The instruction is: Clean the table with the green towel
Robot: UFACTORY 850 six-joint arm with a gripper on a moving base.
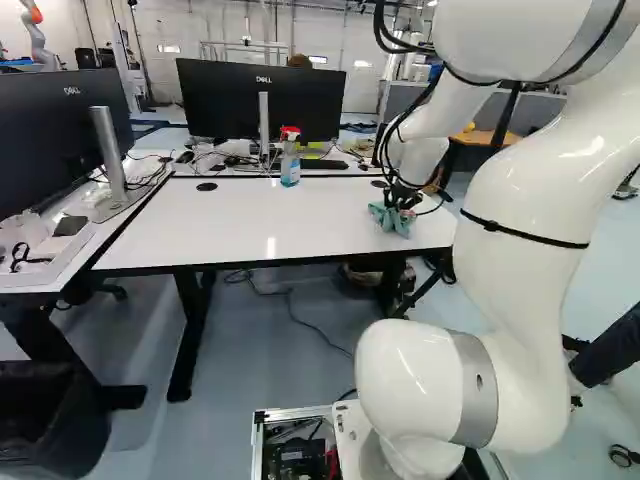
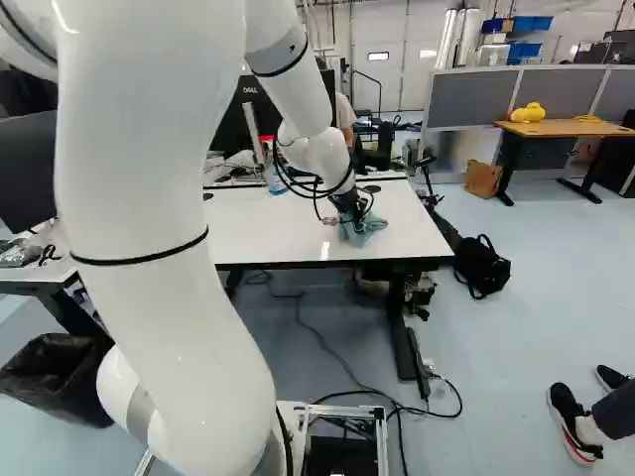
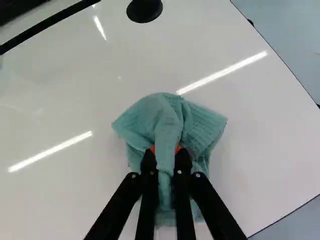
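Note:
At the table's right part in the left base view, my gripper [image 1: 402, 198] points down onto the green towel [image 1: 391, 219], which lies bunched on the white table [image 1: 240, 222]. In the wrist view the gripper [image 3: 166, 155] is shut on the towel [image 3: 200, 122]; a fold of cloth runs between both fingers, and the rest spreads ahead of and beside them on the tabletop. The orange pads are mostly covered by cloth.
A spray bottle [image 1: 290, 160] with a red head stands near the table's far edge. Behind it are a monitor [image 1: 262, 100] and cables. Another monitor [image 1: 60, 130] stands on the left desk. A bin [image 1: 50, 420] is below. Another robot [image 1: 36, 35] stands far back.

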